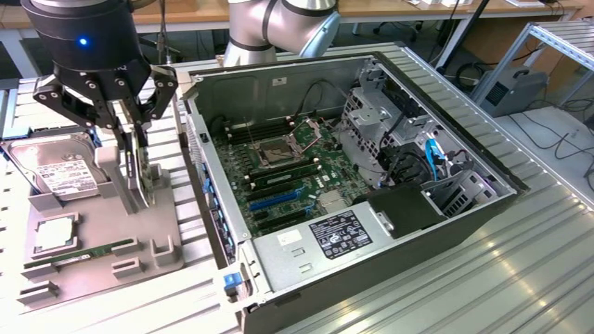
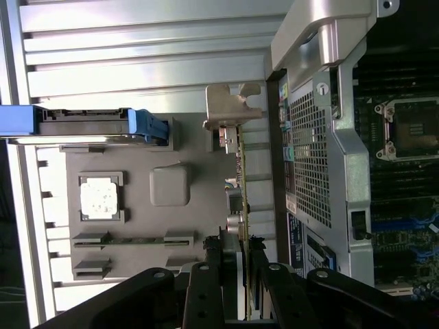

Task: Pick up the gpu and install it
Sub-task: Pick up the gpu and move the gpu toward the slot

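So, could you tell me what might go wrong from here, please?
The hand grips only the thin upper edge of the gpu, standing upright in its grey holder; it may tilt or slip when lifted. The open case's wall stands close beside, so the card could strike it.

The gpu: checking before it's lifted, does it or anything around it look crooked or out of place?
Nothing stands out. The gpu stands upright on edge in the grey holder tray, and the gripper is closed squarely on it. The hard drive and RAM stick sit in their slots.
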Controlling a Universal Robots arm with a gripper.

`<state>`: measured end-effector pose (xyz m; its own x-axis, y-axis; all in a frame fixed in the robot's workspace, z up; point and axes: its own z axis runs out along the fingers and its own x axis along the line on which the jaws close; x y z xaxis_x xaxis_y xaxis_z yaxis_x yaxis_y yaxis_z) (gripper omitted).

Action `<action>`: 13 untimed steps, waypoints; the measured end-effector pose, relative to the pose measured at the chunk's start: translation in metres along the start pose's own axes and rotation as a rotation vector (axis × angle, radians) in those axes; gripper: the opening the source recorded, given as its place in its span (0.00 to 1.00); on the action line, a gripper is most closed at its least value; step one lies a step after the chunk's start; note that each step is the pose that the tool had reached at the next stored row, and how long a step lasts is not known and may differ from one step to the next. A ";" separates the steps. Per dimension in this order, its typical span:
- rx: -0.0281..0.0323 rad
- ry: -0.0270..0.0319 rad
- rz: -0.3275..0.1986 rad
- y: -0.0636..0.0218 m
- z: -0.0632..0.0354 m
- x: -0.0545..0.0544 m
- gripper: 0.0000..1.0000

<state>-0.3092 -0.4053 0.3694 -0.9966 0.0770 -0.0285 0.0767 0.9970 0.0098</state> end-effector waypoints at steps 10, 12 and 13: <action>0.0000 0.0001 0.000 0.0000 -0.0027 0.000 0.27; 0.0000 0.0000 0.000 0.0000 -0.0032 0.000 0.27; -0.0001 -0.0001 0.000 0.0000 -0.0034 0.000 0.27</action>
<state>-0.3091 -0.4053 0.3727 -0.9966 0.0770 -0.0286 0.0767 0.9970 0.0100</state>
